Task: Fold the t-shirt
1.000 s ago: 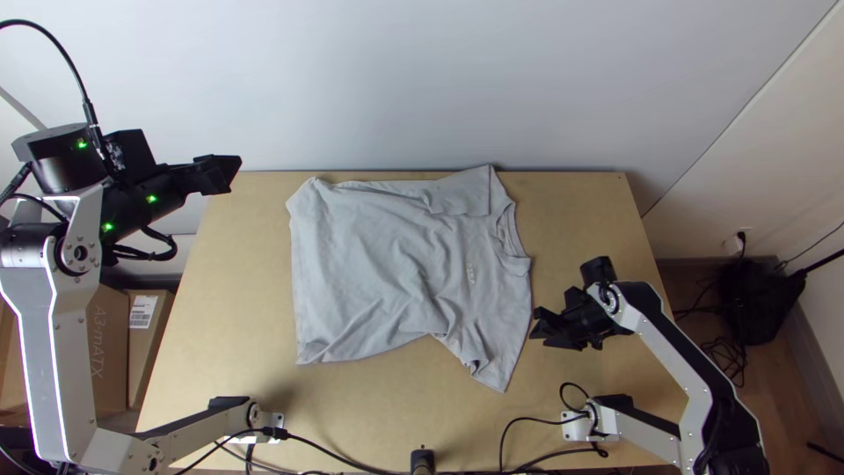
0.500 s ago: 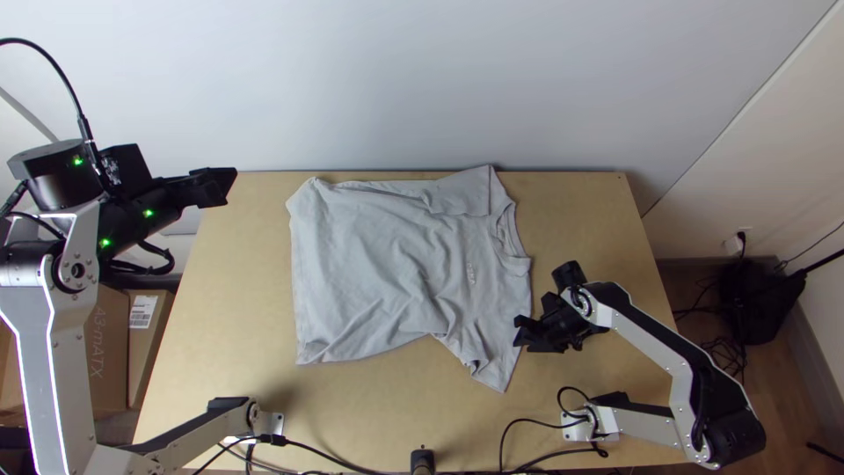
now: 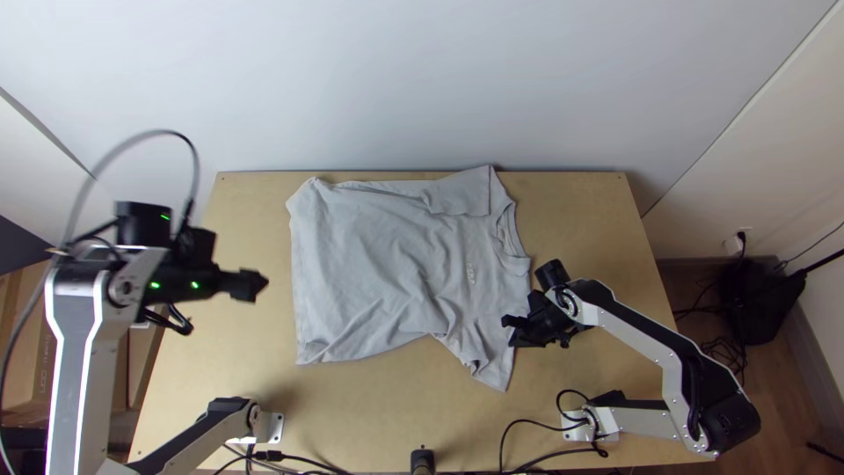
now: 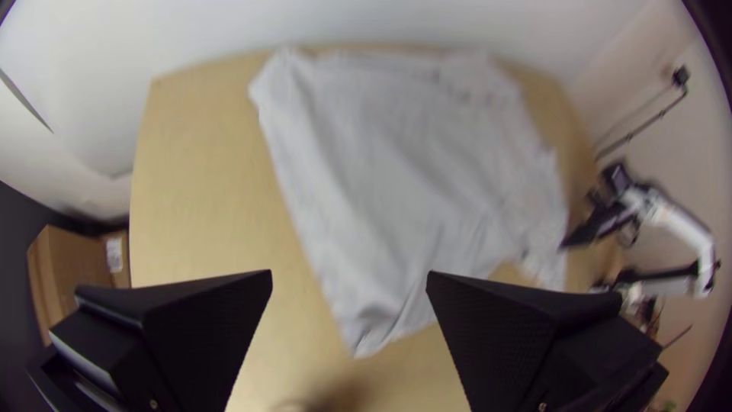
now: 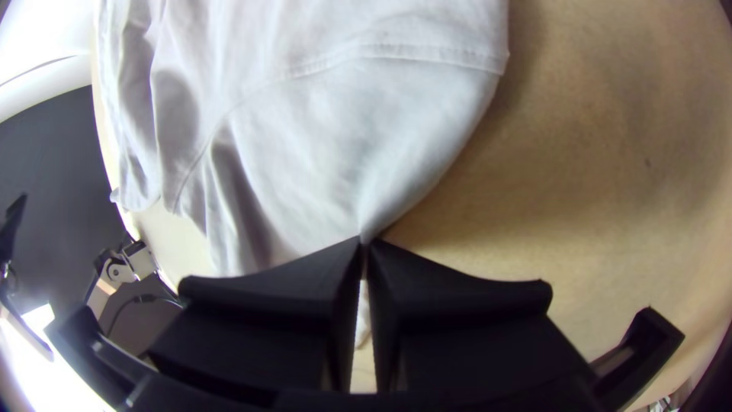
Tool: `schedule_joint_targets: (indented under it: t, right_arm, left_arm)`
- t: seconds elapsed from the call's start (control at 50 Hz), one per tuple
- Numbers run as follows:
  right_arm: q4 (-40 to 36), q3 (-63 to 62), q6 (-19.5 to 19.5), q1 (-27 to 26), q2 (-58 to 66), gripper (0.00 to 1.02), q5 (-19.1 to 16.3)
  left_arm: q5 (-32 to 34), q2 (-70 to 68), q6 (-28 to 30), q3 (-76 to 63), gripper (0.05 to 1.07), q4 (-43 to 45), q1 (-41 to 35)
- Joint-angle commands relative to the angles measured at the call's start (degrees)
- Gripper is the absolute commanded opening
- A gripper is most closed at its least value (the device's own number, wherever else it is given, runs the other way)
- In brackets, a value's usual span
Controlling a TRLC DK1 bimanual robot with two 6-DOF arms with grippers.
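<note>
T-shirt (image 3: 378,264), one, grey: spread, wrinkled, on one tabletop (image 3: 598,211). Left tool (image 3: 255,286), one: released, two fingers wide apart, away from the cloth. Right tool (image 3: 513,331), one: clenched, grasping the shirt's edge near one sleeve.

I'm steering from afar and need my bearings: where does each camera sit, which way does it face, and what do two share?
Top view: high over the table's near edge, facing steeply down at the shirt; left arm and right arm show.
Left wrist view: on the left wrist, facing across the shirt; shows the left hand, fingers apart.
Right wrist view: on the right wrist, close over the shirt; shows the right hand pinching its edge.
Top and left wrist views share the shirt and right arm.
</note>
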Motion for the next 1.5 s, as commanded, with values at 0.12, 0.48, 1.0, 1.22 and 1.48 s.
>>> schedule_joint_targets:
  t: [0.12, 0.48, 1.0, 1.22, 1.48]
  right_arm:
    - [-0.97, -0.73, -1.73, -2.83, -2.2, 0.02, 2.29]
    - [-3.96, 1.74, -2.25, -3.71, -5.27, 0.02, 2.29]
    - [-5.89, 2.0, -3.83, -6.69, -6.77, 0.02, 2.29]
    - [-6.24, 2.7, -3.75, -7.22, -6.94, 0.02, 2.29]
    - [-6.68, 3.41, -3.75, -7.4, -7.73, 0.02, 2.29]
  left_arm:
    - [-7.28, -4.48, 6.05, -18.63, 1.03, -6.16, -9.09]
    - [-5.87, 0.36, 6.57, -33.74, 1.03, -0.09, -13.31]
    - [-0.16, 12.13, 4.46, -39.72, 1.01, 15.02, -13.04]
    - [-0.07, 14.42, 5.08, -39.54, 0.95, 15.73, -13.92]
    - [-0.07, 15.39, 4.46, -39.37, 0.92, 17.57, -15.68]
